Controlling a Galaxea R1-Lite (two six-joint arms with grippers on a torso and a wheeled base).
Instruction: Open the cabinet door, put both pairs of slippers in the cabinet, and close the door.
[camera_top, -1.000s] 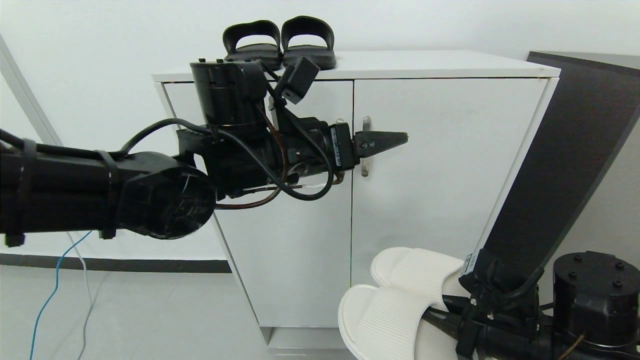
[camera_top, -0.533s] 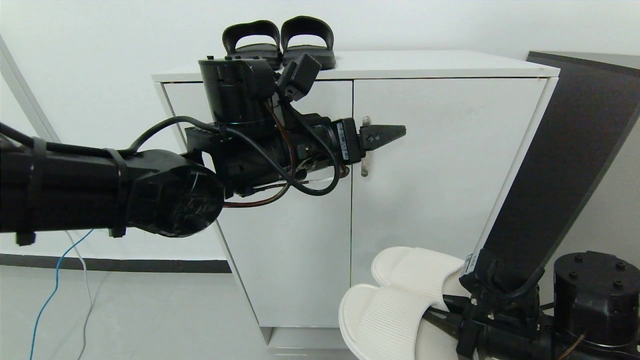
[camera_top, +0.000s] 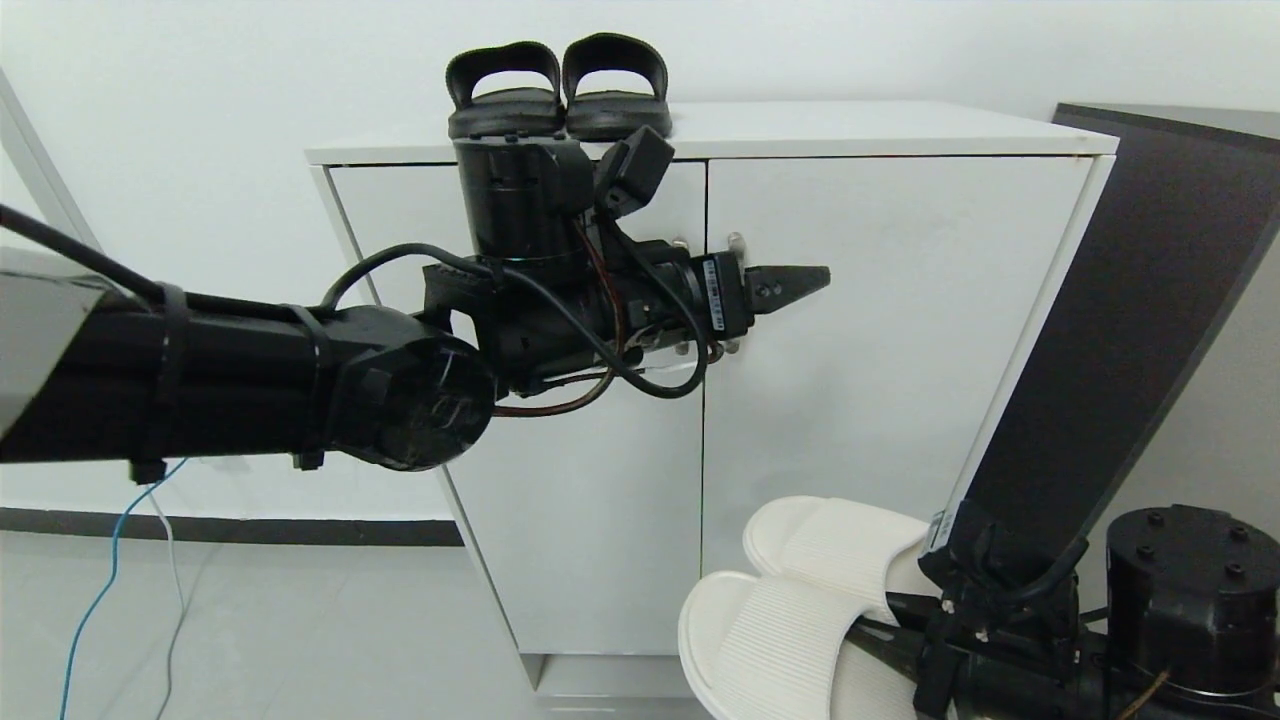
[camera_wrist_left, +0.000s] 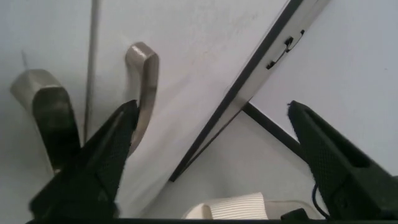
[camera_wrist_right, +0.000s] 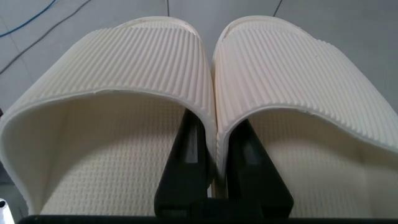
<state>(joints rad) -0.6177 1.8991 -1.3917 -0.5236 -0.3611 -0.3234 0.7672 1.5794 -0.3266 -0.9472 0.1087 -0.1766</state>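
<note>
- Both doors of the cabinet (camera_top: 880, 320) are shut and the black slippers (camera_top: 558, 95) are sitting on top, so I'd say we're at the door-opening step.
- The left gripper (camera_top: 800, 282) is spread wide at the right door's handle (camera_wrist_left: 144, 74), one finger just beside it, gripping nothing.
- The right gripper (camera_wrist_right: 216, 155) pinches the white slippers (camera_top: 790, 600), low in front of the cabinet.
- Next move, I'd guess: get the handle between the fingers, clamp, pull.

Head camera faces cabinet (camera_top: 880, 330); left wrist close to its handle (camera_wrist_left: 144, 81); right wrist over white slippers (camera_wrist_right: 149, 68).
</note>
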